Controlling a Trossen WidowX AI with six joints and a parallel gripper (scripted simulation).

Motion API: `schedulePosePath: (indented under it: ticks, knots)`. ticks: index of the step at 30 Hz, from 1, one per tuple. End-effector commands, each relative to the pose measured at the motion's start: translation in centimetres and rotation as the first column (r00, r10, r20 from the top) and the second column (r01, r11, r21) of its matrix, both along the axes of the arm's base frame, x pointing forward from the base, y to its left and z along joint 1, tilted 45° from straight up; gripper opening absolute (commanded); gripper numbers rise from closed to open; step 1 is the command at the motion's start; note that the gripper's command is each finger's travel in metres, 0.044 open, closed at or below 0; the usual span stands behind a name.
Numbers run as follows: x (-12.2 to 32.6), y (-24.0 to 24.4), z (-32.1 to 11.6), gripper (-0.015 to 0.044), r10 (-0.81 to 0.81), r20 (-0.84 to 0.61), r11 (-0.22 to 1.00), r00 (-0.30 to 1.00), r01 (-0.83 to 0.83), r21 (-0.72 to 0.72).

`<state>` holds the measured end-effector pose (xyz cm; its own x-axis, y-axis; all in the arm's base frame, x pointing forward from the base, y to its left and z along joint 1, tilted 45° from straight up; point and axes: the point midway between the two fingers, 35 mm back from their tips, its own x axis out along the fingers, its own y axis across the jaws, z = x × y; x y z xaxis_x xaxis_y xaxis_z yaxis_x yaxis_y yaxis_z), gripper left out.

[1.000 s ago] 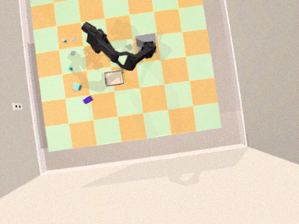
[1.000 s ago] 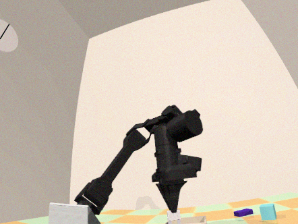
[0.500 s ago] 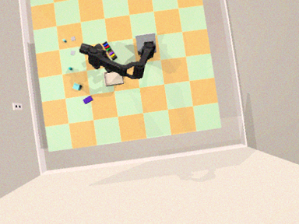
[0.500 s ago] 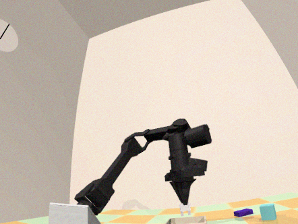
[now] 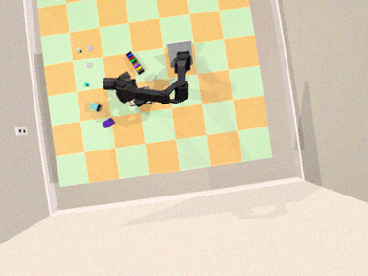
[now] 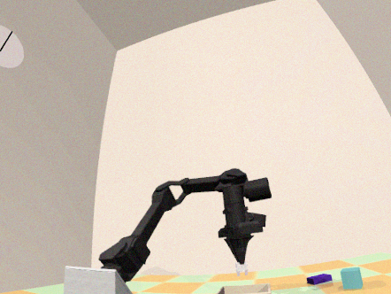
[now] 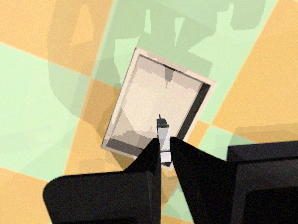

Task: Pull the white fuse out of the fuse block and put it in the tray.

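White fuse (image 7: 163, 142) — slim, upright; tool-pinched (image 7: 164, 150)

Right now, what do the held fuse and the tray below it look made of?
White fuse: looks like matte white plastic, with a thin dark prong at its tip, possibly metal. Tray: flat beige, unglossy walls, perhaps plastic or card; the look leaves it open. The gripper is clamped on the fuse.

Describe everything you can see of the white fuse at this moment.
The white fuse is a small, pale, blade-like piece with a thin dark tip at its far end. It is out of the fuse block and pinched between the fingers of the gripper, which alone touch it. It hangs roughly upright, tip down, above the tray, near the tray's edge. The exterior view shows it clear of the floor. Finer detail is too small to tell.
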<state>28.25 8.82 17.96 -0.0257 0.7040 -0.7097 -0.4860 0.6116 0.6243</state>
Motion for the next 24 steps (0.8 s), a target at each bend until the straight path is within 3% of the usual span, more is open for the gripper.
schedulePosePath:
  ticks: [1, 24]
  knots:
    - [0.0, 0.2, 0.0, 0.0000, -0.009, -0.006, 1.000, 1.000, 0.009, 0.004]
    - [-0.1, 2.8, -2.5, 0.0000, -0.009, -0.005, 1.000, 1.000, 0.009, 0.006]
